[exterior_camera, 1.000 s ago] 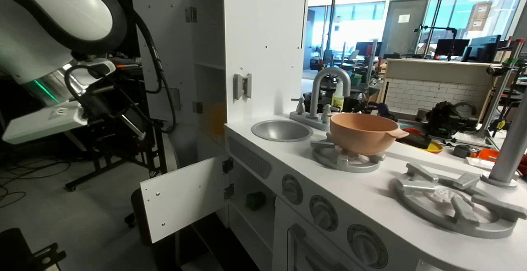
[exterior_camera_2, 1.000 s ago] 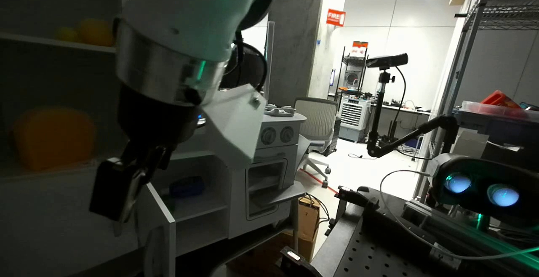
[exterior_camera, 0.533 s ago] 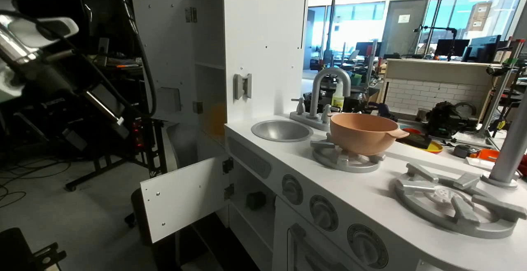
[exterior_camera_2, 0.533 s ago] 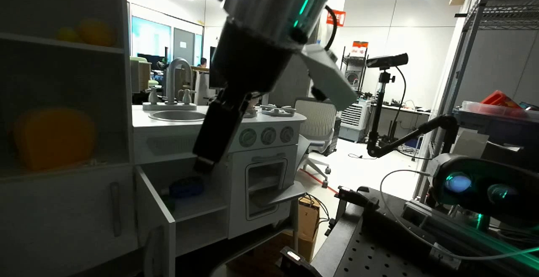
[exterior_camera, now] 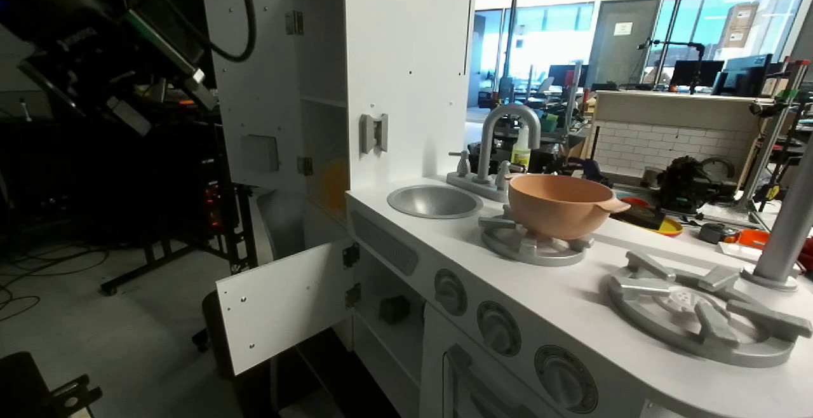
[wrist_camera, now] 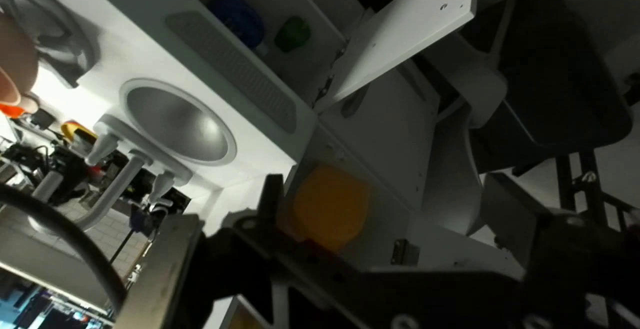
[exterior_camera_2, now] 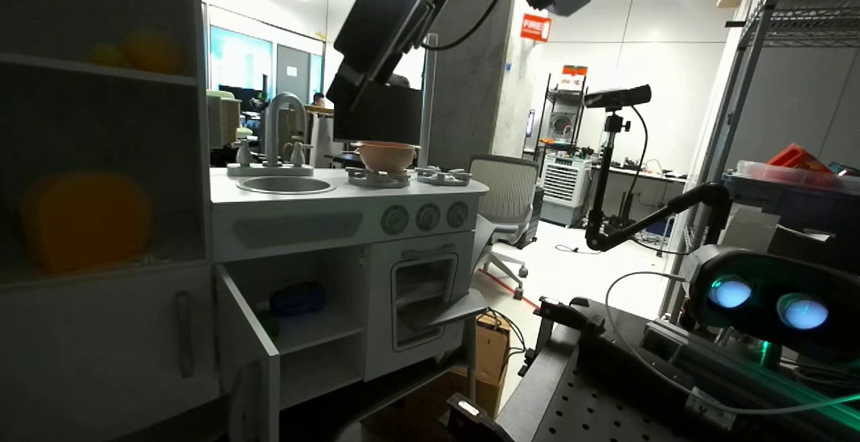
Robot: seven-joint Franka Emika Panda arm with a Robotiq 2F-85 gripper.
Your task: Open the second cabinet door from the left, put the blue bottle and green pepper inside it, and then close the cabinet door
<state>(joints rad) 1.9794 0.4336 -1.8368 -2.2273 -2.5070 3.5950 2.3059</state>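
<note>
Since the earlier frame the tool (exterior_camera: pixel 171 108) has lifted and swung right, up and away from the cabinet (exterior_camera_2: pixel 353 281); the things inside lie as they were. Its jaws stand wide apart, with nothing between them. The step left, as I judge it, is closing up. For that, narrow the jaws into one blunt pusher and bring it down on the left, outside the opening.

Next comes the second cabinet door (exterior_camera: pixel 289 307), hinged at left and swung well out to the near side. Its handle (exterior_camera_2: pixel 245 395) sits on the outer face, close to the free edge, so press the bare panel just above it, where leverage is good and little can snag. Follow the arc right and far, slow near the end, then ease it flush.

Inside, on the upper shelf (exterior_camera_2: pixel 329 326), the green pepper (wrist_camera: pixel 293 34) sits at left; the blue bottle (wrist_camera: pixel 237 17) is just beside it, right and farther in. Both look to be behind the front edge, so the panel should swing past them freely.

Farthest, on the tabletop (exterior_camera: pixel 444 234), a terracotta bowl (exterior_camera: pixel 559 208) stands on a burner (exterior_camera: pixel 537 254); a hard slam could jolt it.
</note>
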